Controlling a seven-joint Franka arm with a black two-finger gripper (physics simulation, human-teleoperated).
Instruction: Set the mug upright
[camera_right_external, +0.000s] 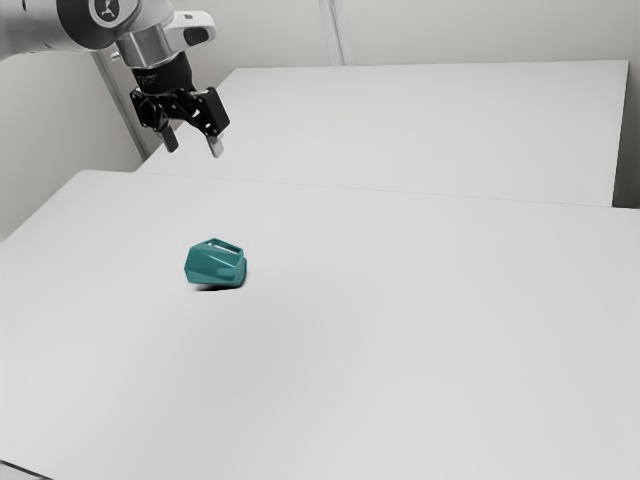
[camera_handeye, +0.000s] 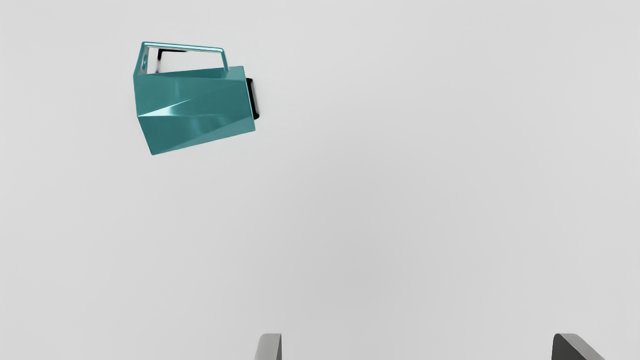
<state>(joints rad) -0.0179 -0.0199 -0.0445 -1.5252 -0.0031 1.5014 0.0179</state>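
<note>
My claw (camera_right_external: 193, 148) is wide apart, up above the counter (camera_right_external: 400, 330). The mug (camera_right_external: 214, 264) lies on its side, well apart from my claw.

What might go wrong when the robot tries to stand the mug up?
The teal mug lies on its side, so it might roll if bumped. Its handle sticks out and could get in a finger's way. The open end effector is high above the table, so it could come down off target.
</note>
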